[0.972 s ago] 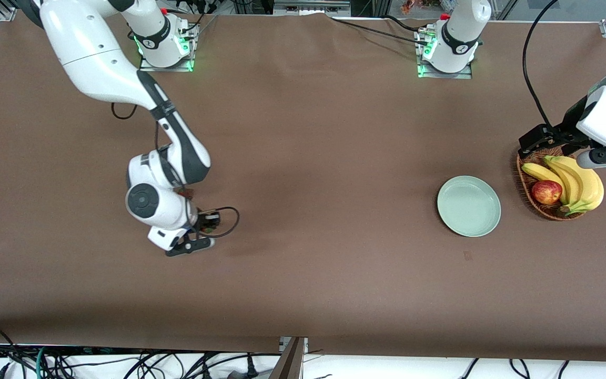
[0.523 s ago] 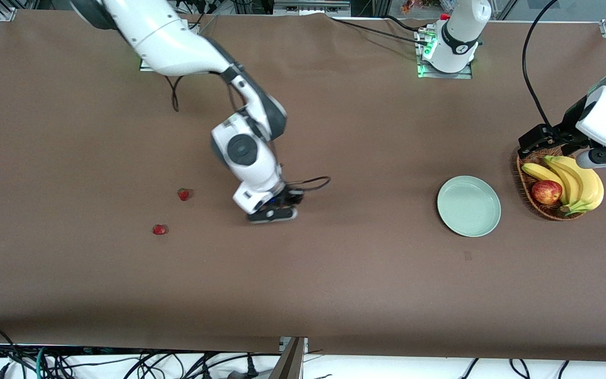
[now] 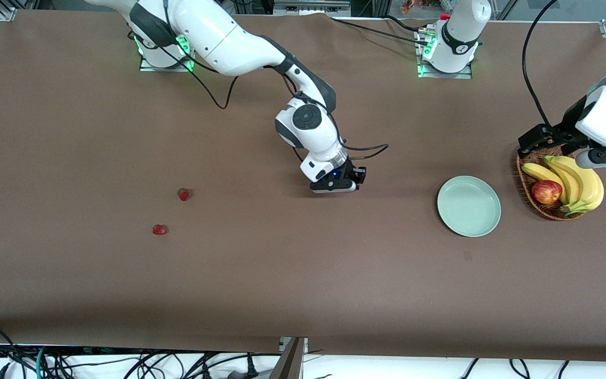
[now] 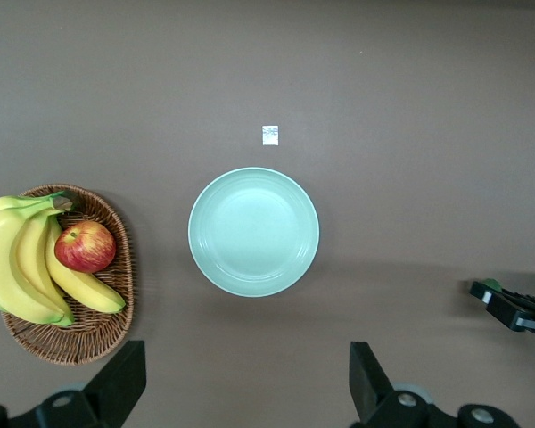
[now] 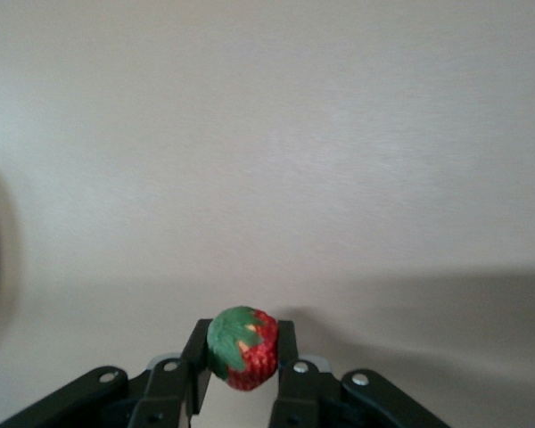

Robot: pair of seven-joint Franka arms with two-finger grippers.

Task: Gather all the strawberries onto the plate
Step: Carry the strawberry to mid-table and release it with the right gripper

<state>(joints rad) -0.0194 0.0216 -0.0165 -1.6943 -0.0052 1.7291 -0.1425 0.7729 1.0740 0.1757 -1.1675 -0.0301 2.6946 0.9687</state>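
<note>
My right gripper (image 3: pixel 347 181) is over the bare middle of the table and is shut on a red strawberry (image 5: pixel 242 348) with a green top, seen in the right wrist view between its black fingers (image 5: pixel 290 348). Two more strawberries (image 3: pixel 183 194) (image 3: pixel 160 229) lie on the table toward the right arm's end. The pale mint-green plate (image 3: pixel 468 206) lies bare beside the wicker basket and also shows in the left wrist view (image 4: pixel 253 231). My left gripper (image 3: pixel 537 141) waits open above the basket's rim; its fingers (image 4: pixel 116 383) are spread wide.
A brown wicker basket (image 3: pixel 524 184) with bananas (image 3: pixel 576 181) and a red-yellow apple (image 3: pixel 546 191) stands at the left arm's end. A small white tag (image 4: pixel 270 135) lies on the table near the plate. Cables run along the table's edges.
My right arm has lifted one strawberry away from the two others and carried it across the table toward the plate. The left arm has not moved.
</note>
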